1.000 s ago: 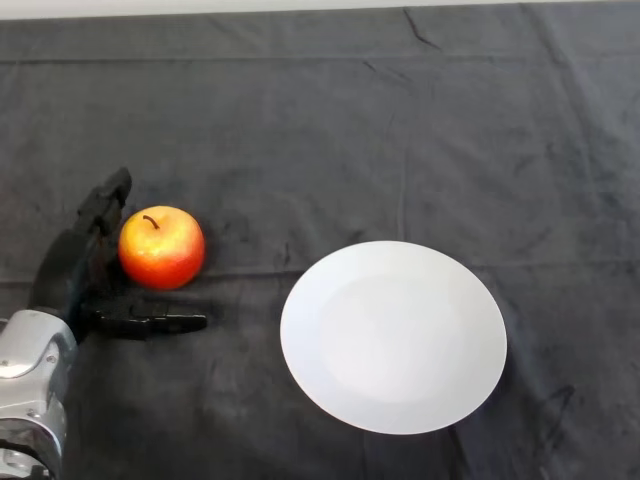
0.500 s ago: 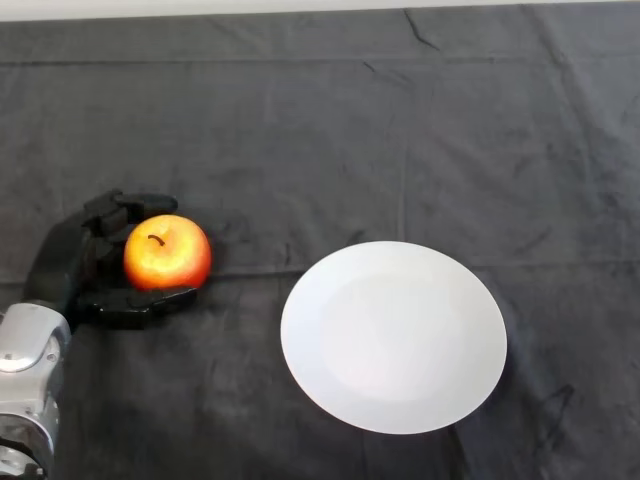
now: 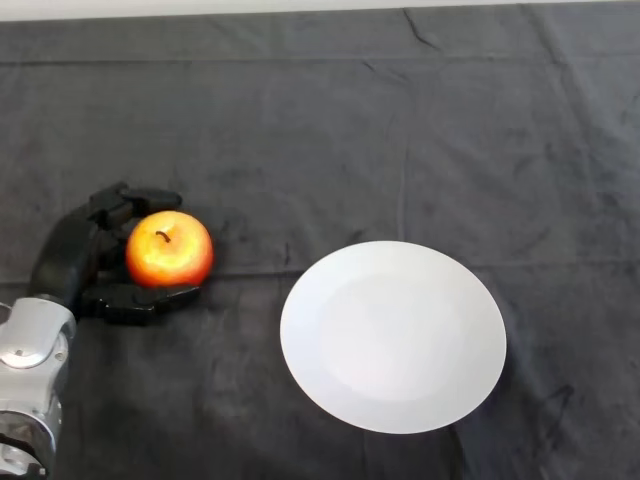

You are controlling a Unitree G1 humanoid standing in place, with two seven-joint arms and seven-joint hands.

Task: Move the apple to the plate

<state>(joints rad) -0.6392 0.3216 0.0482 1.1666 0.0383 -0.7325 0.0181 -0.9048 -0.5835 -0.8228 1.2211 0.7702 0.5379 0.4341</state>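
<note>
Your left hand [image 3: 75, 265] is gripping the apple [image 3: 169, 249]: the fingers [image 3: 135, 200] are curling over its far side and the thumb [image 3: 140, 299] is pressing along its near side. The apple is sitting at the left side of the counter [image 3: 330, 130], with its stem pointing up, and I cannot tell if it is already off the dark cloth or is resting on it.

The hold is looking shallow to me. The apple is round and smooth, and most of it is sticking out to the right of the palm, so it could be slipping or rolling out when you are lifting, above all if you are moving fast or tilting the wrist. If it is falling on the cloth, it may be rolling away from your reach.

The white plate [image 3: 393, 335] is lying well apart, to the right and a little nearer to you. Nothing is standing between the apple and the plate; only the creased cloth is lying there. The plate is flat with a low rim, so a high release could be sending the apple over the edge.
</note>
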